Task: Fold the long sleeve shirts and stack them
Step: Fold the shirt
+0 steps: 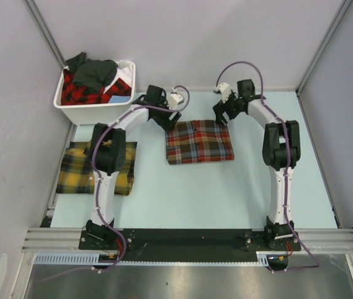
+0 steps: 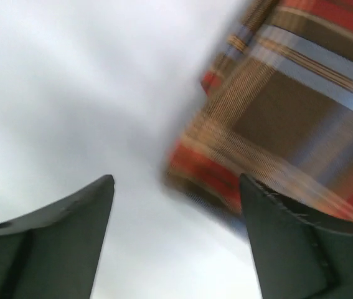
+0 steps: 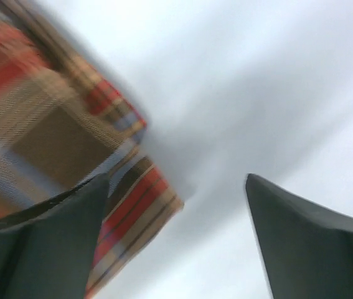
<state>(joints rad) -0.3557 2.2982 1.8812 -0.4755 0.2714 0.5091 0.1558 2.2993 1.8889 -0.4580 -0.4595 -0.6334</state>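
Folded red-brown plaid shirt (image 1: pixel 199 141) is lying as a neat rectangle at the centre of the table (image 1: pixel 182 193). Left gripper (image 1: pixel 172 119) and right gripper (image 1: pixel 221 114) are hovering at its far corners, jaws spread, holding nothing. Stacking is probably next, so each should be pinching every layer evenly, keeping the fold closed. Yellow-and-green plaid shirt (image 1: pixel 73 168) is lying folded at left, partly hidden by the left arm, which is crowding that spot. White bin (image 1: pixel 89 114) is holding a red-black plaid shirt (image 1: pixel 75 92).

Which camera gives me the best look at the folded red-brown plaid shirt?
The top external view: it shows the whole red-brown plaid shirt as a folded rectangle on the table, with the left gripper and right gripper at its far corners. Each wrist view catches only one blurred corner of it past its open jaws.
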